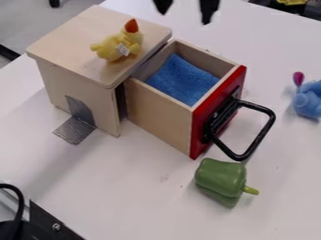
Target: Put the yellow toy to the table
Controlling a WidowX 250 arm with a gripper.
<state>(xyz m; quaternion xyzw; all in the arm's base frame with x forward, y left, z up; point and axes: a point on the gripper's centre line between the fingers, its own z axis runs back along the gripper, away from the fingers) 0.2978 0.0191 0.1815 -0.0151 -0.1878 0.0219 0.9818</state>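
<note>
A: Where's the yellow toy?
B: On top of the wooden box, nr the edge by the drawer. Soft, fuzzy plush, lumpy & rounded, w/ an orange pointed tip and a white tag.
A: And the gripper?
B: Top edge of view, above the far side of the counter. Black tapered tips, wide apart, nothing held btwn 'em.
A: Box details, pls?
B: Pale smooth wood, flat slab top w/ rounded corners. Grey metal mesh piece at its side: arched part upright, ribbed flap slanting out low.
A: Drawer?
B: Pulled out, same pale wood, glossy red front, black bar handle bent in an angular loop. Inside, a blue cloth, nubby like terry.
A: Rest of the counter?
B: Smooth white top. Green pepper, shiny, lobed, short stubby stem, just beside the handle. Blue toy at the view's R edge, rounded, w/ a dark pink oval bit sticking up.
</note>
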